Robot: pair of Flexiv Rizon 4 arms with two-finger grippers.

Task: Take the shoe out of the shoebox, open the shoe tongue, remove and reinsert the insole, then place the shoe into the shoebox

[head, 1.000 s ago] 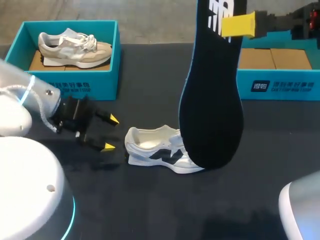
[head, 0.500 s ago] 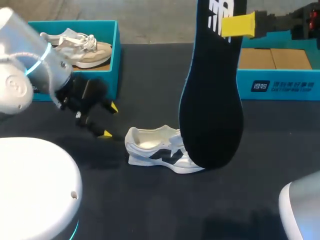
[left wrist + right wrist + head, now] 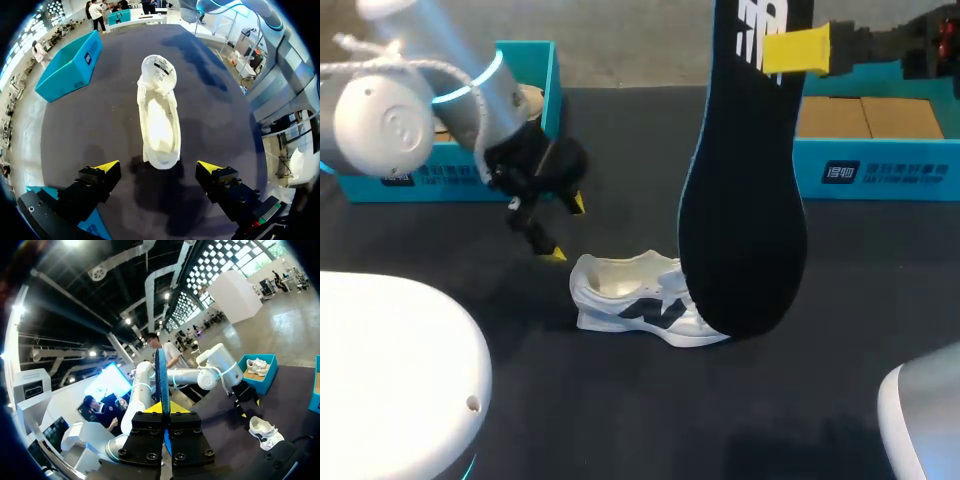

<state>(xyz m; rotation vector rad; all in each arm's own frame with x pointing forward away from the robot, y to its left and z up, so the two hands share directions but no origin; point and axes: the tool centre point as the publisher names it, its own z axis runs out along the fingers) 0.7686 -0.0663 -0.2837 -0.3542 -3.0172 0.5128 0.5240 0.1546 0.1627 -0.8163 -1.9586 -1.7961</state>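
Your right gripper (image 3: 786,50) pinched the light, bendy-looking insole (image 3: 745,230) at upper centre. Your left gripper (image 3: 566,228) gaped wide just left of the shoe (image 3: 640,300), mid-frame; its stiffer heel looked the best hold.

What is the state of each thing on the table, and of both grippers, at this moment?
shoe: standing on its sole on the table, insole out.
right gripper: shut on insole.
insole: hanging upright in the air.
left gripper: open, behind the shoe's heel, holding nothing.
right shoebox: open, cardboard floor showing.
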